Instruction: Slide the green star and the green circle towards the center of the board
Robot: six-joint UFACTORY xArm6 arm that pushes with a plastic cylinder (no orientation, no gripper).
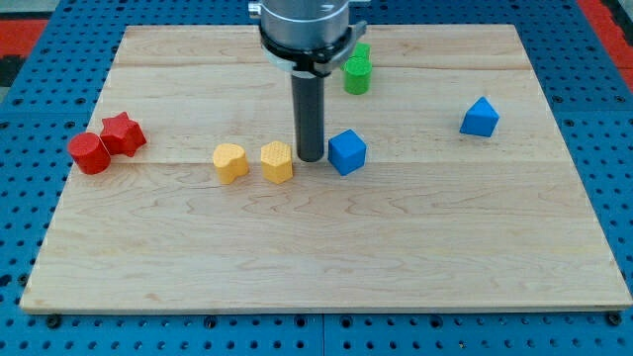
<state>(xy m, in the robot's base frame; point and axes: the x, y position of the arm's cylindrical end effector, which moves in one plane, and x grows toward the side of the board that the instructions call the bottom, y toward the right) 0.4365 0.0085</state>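
Note:
The green circle [356, 76] stands near the view's top, just right of the arm's body. A second green piece, likely the green star [363, 51], shows just above it, partly hidden by the arm. My tip [311, 158] rests on the board near its middle, between the right yellow block [278, 161] and a blue block [347, 152]. It is well below the green blocks and does not touch them.
A left yellow block [229, 162] lies left of the right one. A red star [123, 133] and a red cylinder [89, 153] sit together at the view's left edge. A second blue block [480, 118] lies at the right. The wooden board [316, 267] lies on a blue pegboard.

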